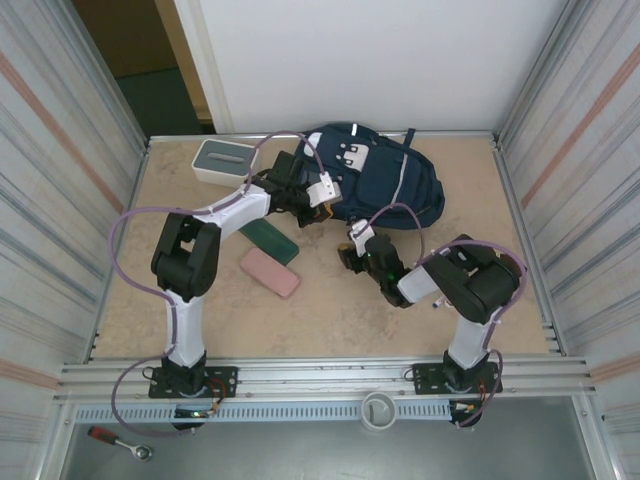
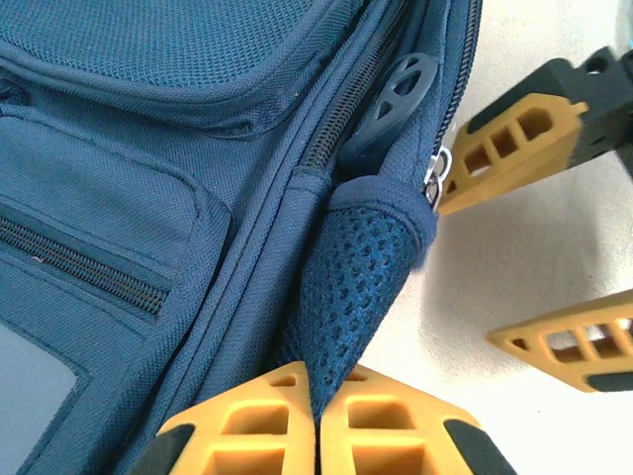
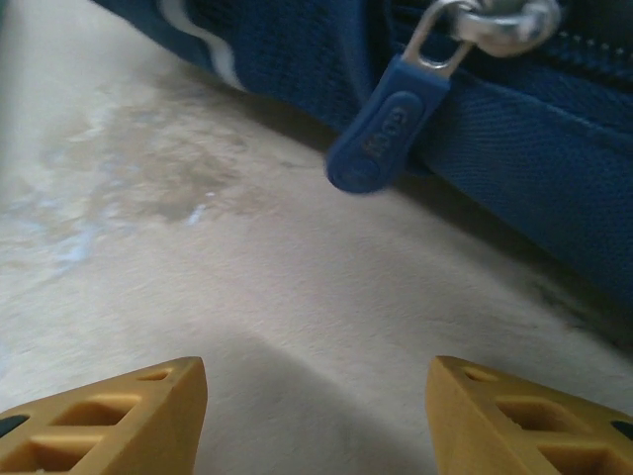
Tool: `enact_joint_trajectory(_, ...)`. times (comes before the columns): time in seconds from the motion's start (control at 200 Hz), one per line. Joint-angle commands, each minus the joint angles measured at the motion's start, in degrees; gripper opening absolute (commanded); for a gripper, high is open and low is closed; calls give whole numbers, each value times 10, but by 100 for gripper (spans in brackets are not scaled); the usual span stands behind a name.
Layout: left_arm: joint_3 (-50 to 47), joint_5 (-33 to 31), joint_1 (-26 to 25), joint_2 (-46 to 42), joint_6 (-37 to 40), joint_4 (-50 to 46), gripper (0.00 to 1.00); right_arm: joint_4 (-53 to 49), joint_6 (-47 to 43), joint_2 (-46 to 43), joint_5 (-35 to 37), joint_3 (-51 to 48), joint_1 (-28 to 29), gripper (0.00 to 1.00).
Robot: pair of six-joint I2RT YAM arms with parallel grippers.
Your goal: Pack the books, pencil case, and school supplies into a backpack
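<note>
The navy-blue backpack (image 1: pixel 385 180) lies flat at the back of the table. My left gripper (image 1: pixel 322 203) is at its left edge, shut on a blue mesh flap (image 2: pixel 351 287) of the backpack (image 2: pixel 148 148), pinched between the yellow fingertips (image 2: pixel 267 416). My right gripper (image 1: pixel 352 250) stands open just in front of the backpack's near edge (image 3: pixel 534 158), low over the table. A blue zipper pull (image 3: pixel 381 139) hangs ahead of its jaws, apart from them. Its fingers (image 2: pixel 509 143) show beside the mesh flap. The books are out of view; small things that look like school supplies show partly by my right arm.
A dark green oblong case (image 1: pixel 268 240) and a pink oblong case (image 1: pixel 270 272) lie on the table left of centre; which one is the pencil case I cannot tell. A white box with a grey top (image 1: pixel 222 160) sits at the back left. Striped curtains at the sides and a white panel at the back enclose the table.
</note>
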Motion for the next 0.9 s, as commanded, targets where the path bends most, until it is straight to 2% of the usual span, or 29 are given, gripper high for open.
enact_joint_trajectory(0.0, 27, 61, -4, -31, -15, 10, 2, 81, 3, 17, 89, 19, 5, 59)
enact_joint_trajectory(0.286, 26, 61, -4, -26, -17, 9, 2, 59, 24, -4, 127, 32, 20, 58)
enact_joint_trajectory(0.636, 22, 56, -4, -26, -14, 8, 2, 22, 50, -35, 145, 55, 22, 48)
enact_joint_trajectory(0.731, 21, 51, -5, -24, -10, 6, 2, 15, 57, -41, 148, 59, 22, 40)
enact_joint_trajectory(0.897, 22, 38, -5, -23, -3, 0, 2, -32, 71, -59, 190, 62, 22, 16)
